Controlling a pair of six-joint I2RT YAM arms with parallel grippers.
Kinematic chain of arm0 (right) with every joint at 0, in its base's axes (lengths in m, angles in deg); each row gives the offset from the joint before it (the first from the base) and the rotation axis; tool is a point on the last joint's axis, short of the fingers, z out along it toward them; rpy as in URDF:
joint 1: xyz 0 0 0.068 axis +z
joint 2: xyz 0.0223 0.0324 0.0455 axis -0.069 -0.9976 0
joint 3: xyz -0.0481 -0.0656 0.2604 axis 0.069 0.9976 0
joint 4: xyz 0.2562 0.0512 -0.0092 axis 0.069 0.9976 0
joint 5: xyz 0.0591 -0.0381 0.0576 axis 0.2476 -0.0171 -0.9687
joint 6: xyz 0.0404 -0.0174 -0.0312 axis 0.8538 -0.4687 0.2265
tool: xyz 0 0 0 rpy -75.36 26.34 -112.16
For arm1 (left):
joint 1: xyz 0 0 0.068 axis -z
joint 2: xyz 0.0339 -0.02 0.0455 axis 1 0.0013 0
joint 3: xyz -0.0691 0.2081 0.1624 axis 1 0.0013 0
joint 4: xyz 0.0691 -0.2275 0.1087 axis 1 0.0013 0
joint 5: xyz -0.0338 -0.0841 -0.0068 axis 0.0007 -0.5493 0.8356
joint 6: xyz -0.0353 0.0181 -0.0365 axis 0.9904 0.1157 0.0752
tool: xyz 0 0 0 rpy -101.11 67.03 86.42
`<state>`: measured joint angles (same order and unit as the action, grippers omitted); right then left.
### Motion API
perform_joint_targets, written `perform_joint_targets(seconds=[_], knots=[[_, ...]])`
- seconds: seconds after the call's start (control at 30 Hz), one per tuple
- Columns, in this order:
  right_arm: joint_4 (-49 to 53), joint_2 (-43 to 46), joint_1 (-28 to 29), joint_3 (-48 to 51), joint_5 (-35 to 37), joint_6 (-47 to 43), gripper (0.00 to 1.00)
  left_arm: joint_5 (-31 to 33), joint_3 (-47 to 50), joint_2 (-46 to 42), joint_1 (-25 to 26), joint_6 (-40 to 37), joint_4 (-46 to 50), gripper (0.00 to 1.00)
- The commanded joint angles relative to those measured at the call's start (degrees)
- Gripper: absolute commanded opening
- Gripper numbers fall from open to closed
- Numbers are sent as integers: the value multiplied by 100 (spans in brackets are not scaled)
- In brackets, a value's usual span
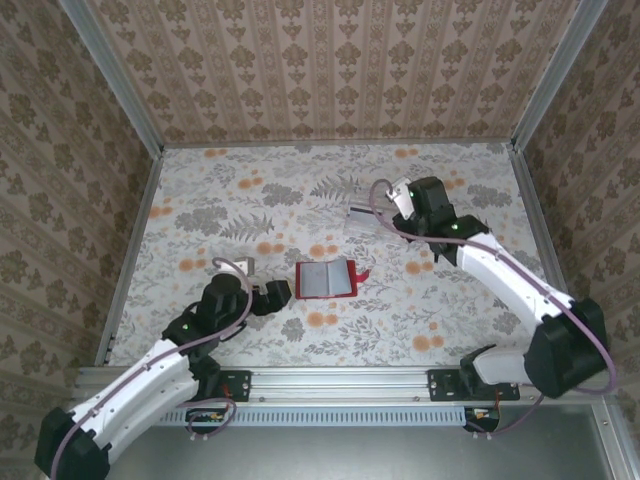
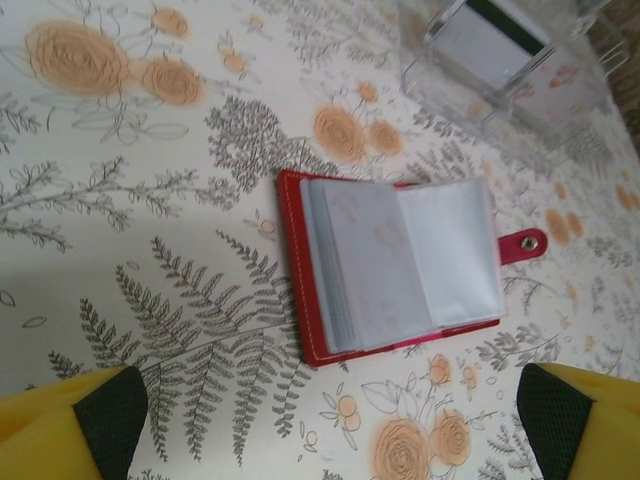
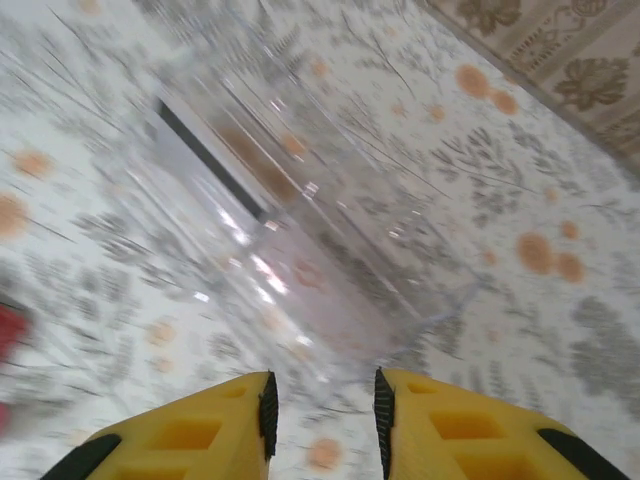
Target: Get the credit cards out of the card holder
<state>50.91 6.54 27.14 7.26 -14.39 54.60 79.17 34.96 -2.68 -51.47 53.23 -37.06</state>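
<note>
Credit cards (image 2: pixel 480 45), one with a dark stripe, sat in the clear plastic box (image 1: pixel 362 222) at the far right, just before the right gripper (image 3: pixel 325 415), whose fingers were a little apart on nothing. The red card holder (image 1: pixel 325 279) lay open in the middle, just right of the left gripper (image 2: pixel 332 410), spread wide. Any card looked light, stiff and slippery; I would pinch its free edge while the floppy holder was pressed down.
</note>
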Motion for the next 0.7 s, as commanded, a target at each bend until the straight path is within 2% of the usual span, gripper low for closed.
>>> perform_joint_targets(seconds=[0.0, 0.27, 0.47, 0.67], knots=[[-367, 441, 266, 406, -879, 1511, 34, -243, -275, 434, -49, 183, -450, 94], [-964, 474, 1252, 1103, -919, 2882, 27, -566, -795, 2077, 78, 403, -1059, 79], [-1084, -359, 1687, 1130, -776, 3366, 27, -511, -1056, 2836, 144, 486, -1298, 71], [-1060, -1312, 1855, 906, -670, 3444, 32, -573, -1310, 3455, 153, 525, -1430, 67]])
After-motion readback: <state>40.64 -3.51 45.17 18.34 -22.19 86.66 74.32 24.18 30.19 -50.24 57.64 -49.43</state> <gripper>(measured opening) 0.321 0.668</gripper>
